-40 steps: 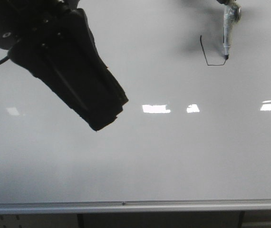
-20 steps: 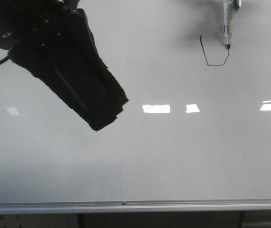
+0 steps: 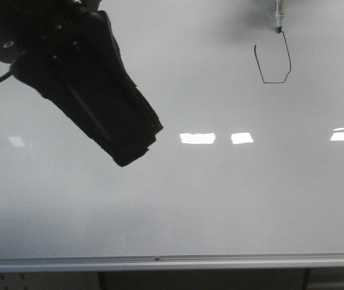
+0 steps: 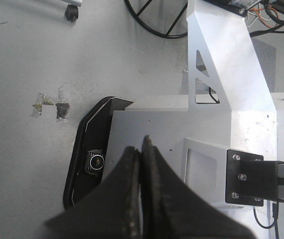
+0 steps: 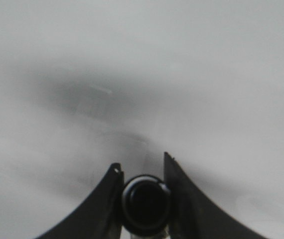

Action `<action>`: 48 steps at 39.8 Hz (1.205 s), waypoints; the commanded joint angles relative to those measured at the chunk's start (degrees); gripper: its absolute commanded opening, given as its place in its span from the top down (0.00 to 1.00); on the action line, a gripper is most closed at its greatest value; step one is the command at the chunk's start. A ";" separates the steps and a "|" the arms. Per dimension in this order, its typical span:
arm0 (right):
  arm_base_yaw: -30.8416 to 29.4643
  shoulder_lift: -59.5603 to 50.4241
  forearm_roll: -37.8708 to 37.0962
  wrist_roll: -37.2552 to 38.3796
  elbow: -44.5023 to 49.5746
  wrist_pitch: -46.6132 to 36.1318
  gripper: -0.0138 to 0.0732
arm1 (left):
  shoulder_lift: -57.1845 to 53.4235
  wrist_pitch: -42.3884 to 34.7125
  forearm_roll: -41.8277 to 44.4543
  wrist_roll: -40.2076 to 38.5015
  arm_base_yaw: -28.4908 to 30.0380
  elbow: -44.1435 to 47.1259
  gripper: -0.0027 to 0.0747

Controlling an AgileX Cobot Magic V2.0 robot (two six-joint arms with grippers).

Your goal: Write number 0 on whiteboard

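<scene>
The whiteboard (image 3: 220, 199) fills the front view, glossy white-grey. At its upper right is the number 0 (image 3: 273, 81), a thin black angular outline with left, bottom and right strokes drawn and its top open. A marker (image 3: 279, 12) comes down from the top edge, its tip at the upper end of the right stroke. In the right wrist view my right gripper (image 5: 141, 163) is shut on the marker's (image 5: 145, 201) dark round barrel, seen end-on. My left gripper (image 3: 127, 154) hangs as a big black shape at the upper left, away from the outline, fingers (image 4: 132, 159) pressed together on nothing.
A silver rail (image 3: 172, 263) runs along the board's lower edge. Bright rectangular light reflections (image 3: 197, 138) lie across the board's middle. The left wrist view looks at grey floor (image 4: 27, 59), a white frame (image 4: 221, 59) and a small black camera housing (image 4: 94, 162).
The marker has moved up the board, drawing the right side of the outline from the bottom right corner upward. The left arm has not moved.
</scene>
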 commanded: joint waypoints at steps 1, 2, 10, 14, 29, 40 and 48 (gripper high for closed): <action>-0.11 -2.47 3.21 -0.19 -1.95 -5.01 0.91 | -2.39 0.67 -3.34 -0.07 -0.37 -1.68 0.99; -0.11 -2.28 3.93 -0.19 -1.95 -5.01 0.91 | -2.39 0.67 -3.34 -0.07 -0.37 -1.68 0.99; -0.11 -0.89 8.49 -0.65 -1.95 -4.37 0.92 | -2.39 0.67 -3.34 -0.07 -0.37 -1.68 0.99; -0.11 -0.73 11.60 -2.38 -1.95 -3.19 0.92 | -2.39 0.67 -3.34 -0.07 -0.37 -1.68 0.99; -0.17 -1.06 20.41 -7.56 -8.66 17.17 0.92 | -2.39 0.67 -3.34 -0.07 -0.37 -1.68 0.99; -0.17 -6.36 25.95 -10.15 -1.07 17.28 0.92 | -2.39 0.53 -3.79 -0.07 -0.37 -1.68 0.99; -0.17 -18.04 30.51 -16.22 21.13 17.04 0.92 | -2.39 0.53 -4.46 -0.07 -0.37 -1.68 0.81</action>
